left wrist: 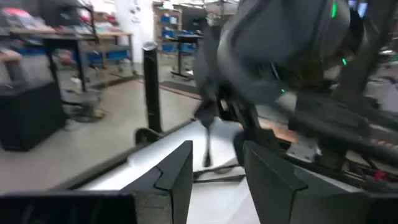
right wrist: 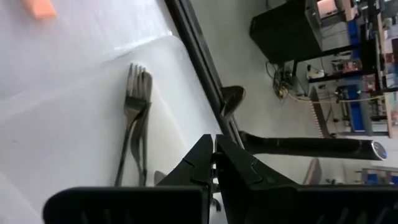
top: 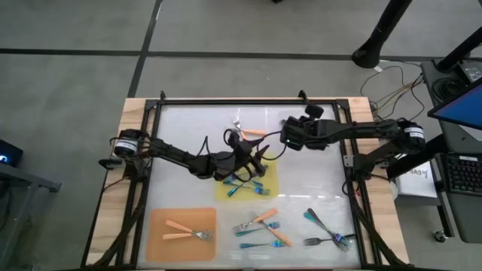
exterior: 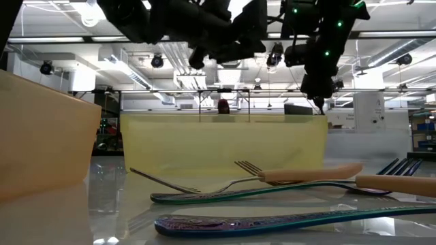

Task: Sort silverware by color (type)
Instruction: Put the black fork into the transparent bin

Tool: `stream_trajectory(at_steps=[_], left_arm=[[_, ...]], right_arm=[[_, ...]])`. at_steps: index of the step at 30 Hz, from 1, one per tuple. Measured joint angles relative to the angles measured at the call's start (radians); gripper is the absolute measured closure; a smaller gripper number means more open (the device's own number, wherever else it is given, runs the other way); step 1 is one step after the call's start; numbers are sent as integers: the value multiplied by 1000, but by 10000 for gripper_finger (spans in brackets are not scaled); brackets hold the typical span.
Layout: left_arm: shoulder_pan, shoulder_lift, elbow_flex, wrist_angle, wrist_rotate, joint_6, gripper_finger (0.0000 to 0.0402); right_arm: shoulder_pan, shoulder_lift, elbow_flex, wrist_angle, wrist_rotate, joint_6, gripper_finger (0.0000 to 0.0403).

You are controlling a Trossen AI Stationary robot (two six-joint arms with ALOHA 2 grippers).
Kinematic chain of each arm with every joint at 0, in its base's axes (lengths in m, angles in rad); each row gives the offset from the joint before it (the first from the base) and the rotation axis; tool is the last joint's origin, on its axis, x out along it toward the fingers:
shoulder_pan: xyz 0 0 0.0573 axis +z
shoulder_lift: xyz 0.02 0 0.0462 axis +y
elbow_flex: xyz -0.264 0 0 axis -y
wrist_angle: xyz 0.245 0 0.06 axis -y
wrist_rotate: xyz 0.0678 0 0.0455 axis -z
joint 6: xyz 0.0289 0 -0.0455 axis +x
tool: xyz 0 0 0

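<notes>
My left gripper (top: pixel 260 156) hangs open over the far edge of the yellow mat (top: pixel 265 175), where several blue-teal forks (top: pixel 245 186) lie. Nothing shows between its fingers (left wrist: pixel 177 174). My right gripper (top: pixel 285 138) is shut and slants down over the far middle of the table, with nothing seen between its fingers (right wrist: pixel 199 158). Two dark forks (right wrist: pixel 135 93) lie side by side on the white table beneath it, next to an orange-handled fork (top: pixel 252 132). Two orange-handled forks (top: pixel 184 232) lie on the orange mat (top: pixel 162 248).
A mixed heap of forks (top: pixel 262 226) lies near the front middle, and dark forks (top: pixel 327 239) lie at the front right. A black frame (top: pixel 248 100) rims the table. The two grippers stand close together (left wrist: pixel 273 68). The low view shows forks (exterior: pixel 272 192) in front of the mats.
</notes>
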Motion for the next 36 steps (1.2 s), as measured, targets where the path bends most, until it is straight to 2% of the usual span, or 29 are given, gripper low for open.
stream_trajectory(at_steps=[6,11,14,19,28,36], left_arm=[[0,-3,69,-36,-165,156,278],[0,-16,143,-185,-255,187,278],[0,-17,184,-295,-264,180,278],[0,-17,215,-448,-269,66,278],[-15,-19,209,-469,-272,57,278],[-34,-38,208,-547,-280,56,278]], right_arm=[[-1,1,10,-46,13,-25,394],[0,1,54,-123,14,3,394],[0,2,76,-180,14,21,394],[0,4,73,-262,6,89,394],[0,4,66,-292,-64,142,391],[0,4,66,-292,-64,131,346]])
